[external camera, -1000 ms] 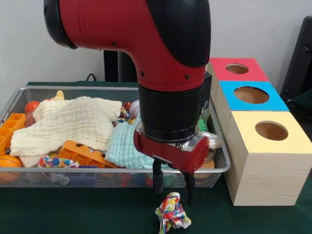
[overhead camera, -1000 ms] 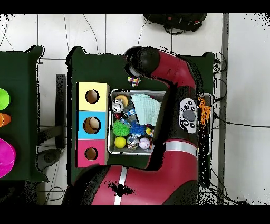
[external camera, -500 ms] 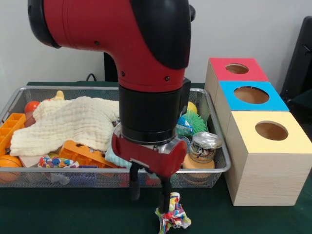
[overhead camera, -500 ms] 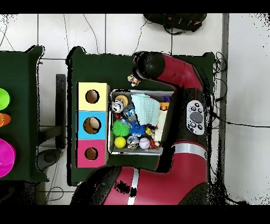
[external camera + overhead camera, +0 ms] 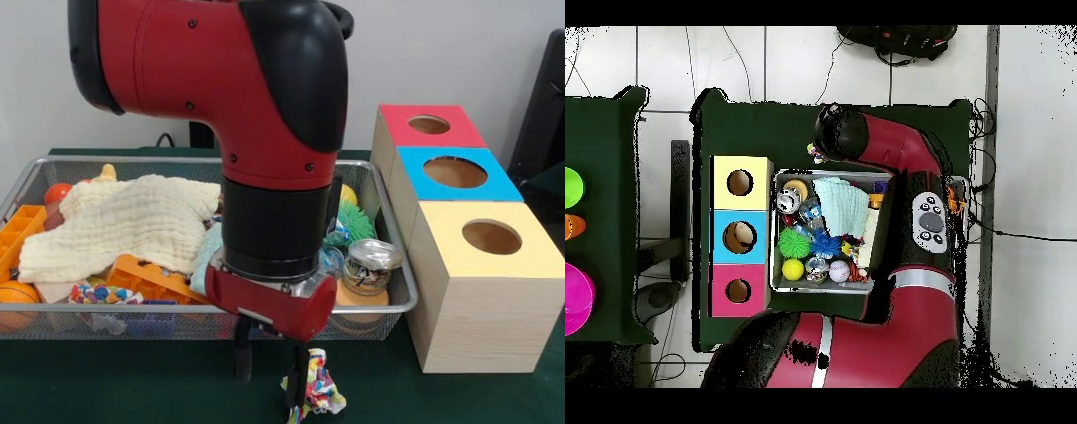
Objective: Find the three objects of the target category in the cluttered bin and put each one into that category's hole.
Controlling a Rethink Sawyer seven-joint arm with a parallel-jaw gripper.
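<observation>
While the gripper [image 5: 269,375] hangs open at lower centre, empty, the rope toy [image 5: 320,389] beside its finger probably needs straddling, then gripping.

The room is bright, with soft, even light from above. The big red and black robot arm [image 5: 256,141] has small shiny spots on its smooth shell. A little silver metal can [image 5: 371,265] gleams on top. Shadows on the dark green counter [image 5: 106,380] are faint. Nothing looks blurry.
</observation>
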